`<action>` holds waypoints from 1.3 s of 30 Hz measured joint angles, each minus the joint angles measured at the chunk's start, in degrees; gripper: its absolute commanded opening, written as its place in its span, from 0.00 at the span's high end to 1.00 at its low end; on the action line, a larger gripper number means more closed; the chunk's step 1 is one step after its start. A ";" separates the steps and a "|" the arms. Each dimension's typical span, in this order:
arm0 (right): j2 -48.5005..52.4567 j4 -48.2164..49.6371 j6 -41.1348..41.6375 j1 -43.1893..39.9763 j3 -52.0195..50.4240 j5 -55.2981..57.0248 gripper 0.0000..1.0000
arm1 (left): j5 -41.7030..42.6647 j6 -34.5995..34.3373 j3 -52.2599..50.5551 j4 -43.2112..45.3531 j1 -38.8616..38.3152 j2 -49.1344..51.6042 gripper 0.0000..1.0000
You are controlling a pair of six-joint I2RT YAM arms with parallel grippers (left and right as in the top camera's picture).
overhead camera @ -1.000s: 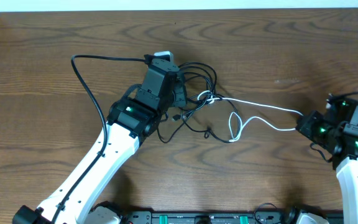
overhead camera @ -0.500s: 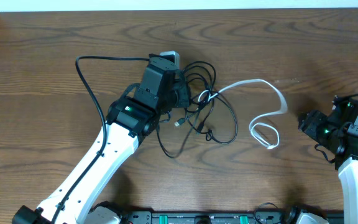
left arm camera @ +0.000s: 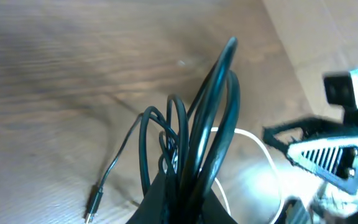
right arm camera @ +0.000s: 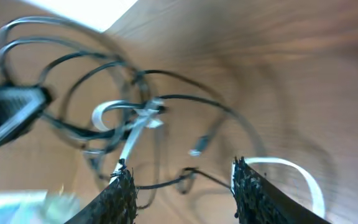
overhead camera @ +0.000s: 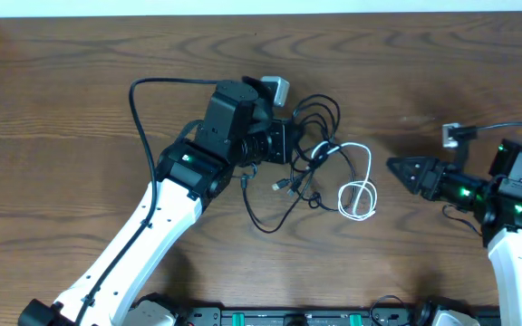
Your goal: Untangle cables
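1. Black cables (left arm camera: 207, 118): thin, glossy, round cords, several strands gathered into one upright bundle. They lie mid-table, pinched in the left gripper (overhead camera: 285, 143), which is clenched on the bundle. Loose loops spill rightward from it onto the wood.
2. Plug end (left arm camera: 94, 202): small and slim, on one free black strand, lying flat on the table beside the bundle.
3. White cable (overhead camera: 360, 197): thin, matte and flat-looking, curled in a small coil just right of the black loops, one arc reaching into them. It lies near the right gripper (overhead camera: 393, 166) but apart from it.
4. Right gripper: jaws spread, textured black fingers (right arm camera: 124, 193) holding nothing, pointed at the white coil.
5. Table (overhead camera: 71, 100): brown wood with a wavy grain.
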 measured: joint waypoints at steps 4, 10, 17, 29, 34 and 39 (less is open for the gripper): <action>0.00 5.01 1.40 5.51 -0.04 -3.32 0.52 | 2.95 2.67 0.00 0.00 0.00 0.00 0.92; -0.02 14.36 5.03 11.74 -0.09 -3.43 0.45 | 3.89 5.29 0.00 0.00 0.00 0.00 0.92; -0.02 21.94 11.30 12.04 -0.11 0.15 0.46 | 2.38 6.49 0.00 -0.20 0.00 0.02 0.92; -0.04 27.43 17.27 19.39 -0.20 3.74 0.61 | -0.11 6.49 0.00 -0.35 0.00 0.02 0.92; -0.04 27.32 19.54 28.30 -0.20 7.37 0.60 | -0.09 6.49 0.00 -0.33 0.00 0.02 0.92; -0.04 27.30 22.38 33.70 -0.20 14.36 0.60 | -0.09 6.49 0.00 -0.35 0.00 0.02 0.93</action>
